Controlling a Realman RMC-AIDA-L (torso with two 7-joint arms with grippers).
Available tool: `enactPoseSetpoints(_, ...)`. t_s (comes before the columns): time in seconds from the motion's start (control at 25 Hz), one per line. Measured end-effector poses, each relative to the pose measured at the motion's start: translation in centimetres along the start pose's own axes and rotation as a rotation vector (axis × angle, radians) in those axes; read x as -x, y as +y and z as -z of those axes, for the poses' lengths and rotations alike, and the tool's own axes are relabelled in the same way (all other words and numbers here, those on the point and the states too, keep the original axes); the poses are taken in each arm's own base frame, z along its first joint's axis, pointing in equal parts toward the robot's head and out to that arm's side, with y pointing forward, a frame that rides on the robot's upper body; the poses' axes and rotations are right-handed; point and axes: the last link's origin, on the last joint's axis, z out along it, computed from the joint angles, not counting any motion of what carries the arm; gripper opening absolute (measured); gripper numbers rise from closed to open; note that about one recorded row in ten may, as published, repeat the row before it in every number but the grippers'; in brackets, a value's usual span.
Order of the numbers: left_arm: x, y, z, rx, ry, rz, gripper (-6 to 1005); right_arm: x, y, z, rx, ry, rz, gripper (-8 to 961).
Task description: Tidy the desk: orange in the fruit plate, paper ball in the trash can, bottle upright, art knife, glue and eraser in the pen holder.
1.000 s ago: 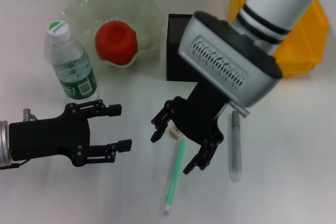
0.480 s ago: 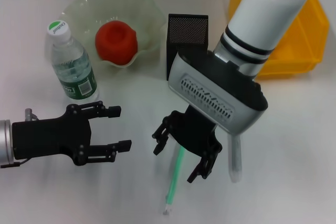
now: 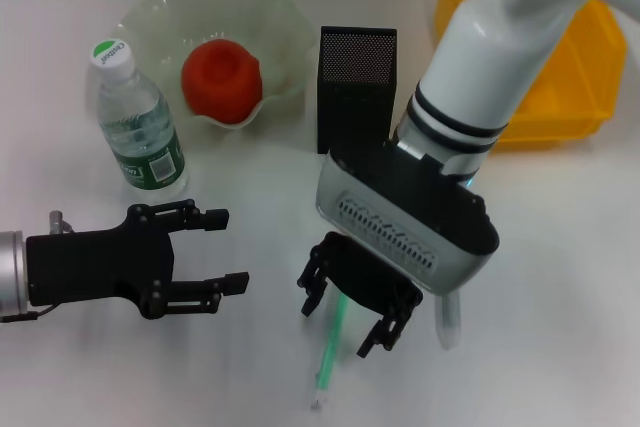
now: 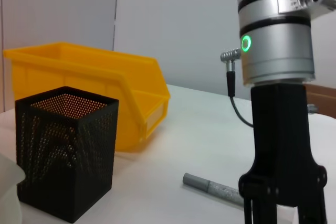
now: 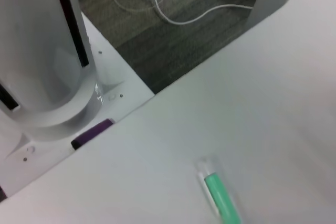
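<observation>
Under my right gripper [image 3: 346,299], near the pen holder [image 3: 356,87], I see a green pen-like stick [image 3: 333,339] lying flat, its long axis running away from the holder. Since a second ago the gripper has dropped lower, hiding the eraser; its fingers are spread either side of the stick. To the left of the holder stands the bottle [image 3: 138,126], cap reading "Cestbon". My left gripper [image 3: 203,252] hovers nearby, fingers apart.

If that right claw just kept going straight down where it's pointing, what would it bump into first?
Most likely the green pen-like stick lying between the open fingers of the right gripper, then the table. Depth is hard to judge.
</observation>
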Motion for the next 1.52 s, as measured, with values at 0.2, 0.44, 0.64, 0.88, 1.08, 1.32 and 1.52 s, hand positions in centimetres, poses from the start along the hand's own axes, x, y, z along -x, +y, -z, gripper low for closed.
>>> enactPoseSetpoints(0.2, 0.0, 0.1, -0.3, 0.002, 0.0, -0.001, 799, 0.1, 0.1, -0.5, 0.0, -0.002, 0.006, 781)
enactPoseSetpoints(0.44, 0.0, 0.1, -0.4, 0.004, 0.001, -0.001, 799, 0.0, 0.1, -0.8, -0.019, 0.005, 0.007, 577)
enactPoseSetpoints(0.64, -0.1, 0.1, -0.5, 0.004, 0.003, -0.006, 799, -0.2, 0.0, -1.2, -0.031, 0.017, 0.01, 498)
enactPoseSetpoints(0.88, -0.2, 0.0, -0.4, 0.0, 0.007, -0.011, 799, -0.3, 0.0, -1.4, -0.038, 0.024, 0.018, 415)
enactPoseSetpoints(1.08, -0.2, 0.0, -0.4, 0.0, 0.007, -0.011, 799, -0.3, 0.0, -1.4, -0.042, 0.025, 0.023, 371)
enactPoseSetpoints(1.32, -0.2, -0.1, -0.4, -0.005, 0.012, -0.012, 798, -0.3, -0.1, -1.4, -0.043, 0.026, 0.032, 334)
enactPoseSetpoints(1.52, -0.3, -0.2, -0.4, -0.006, 0.011, -0.016, 798, -0.4, 0.0, -1.4, -0.043, 0.026, 0.037, 321)
